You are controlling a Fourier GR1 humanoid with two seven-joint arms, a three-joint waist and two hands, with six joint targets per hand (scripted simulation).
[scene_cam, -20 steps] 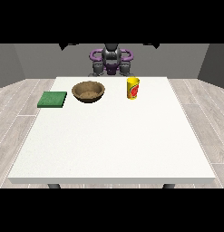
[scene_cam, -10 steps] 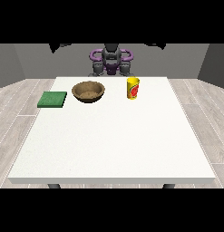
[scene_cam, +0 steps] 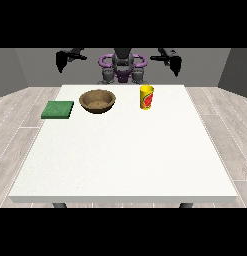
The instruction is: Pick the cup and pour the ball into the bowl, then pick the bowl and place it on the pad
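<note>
A yellow cup (scene_cam: 147,97) with a red mark stands upright on the white table (scene_cam: 125,160), towards the far side and right of the middle. I see no ball; the cup's inside is hidden. Left of the cup rests a brown bowl (scene_cam: 97,101), and further left a flat green pad (scene_cam: 58,109) lies near the table's left edge. Both hands are raised behind the far edge, well above and away from these things. The hand at the view's left (scene_cam: 61,61) and the hand at the view's right (scene_cam: 175,64) hang with fingers down, open, holding nothing.
The robot's grey and purple torso (scene_cam: 123,67) stands behind the far edge of the table. The near half of the white table carries nothing. A wooden floor surrounds the table.
Both arms have swung outward and down from the view's top, so the hands now show clearly at either side of the torso. Cup, bowl and pad have not moved.
</note>
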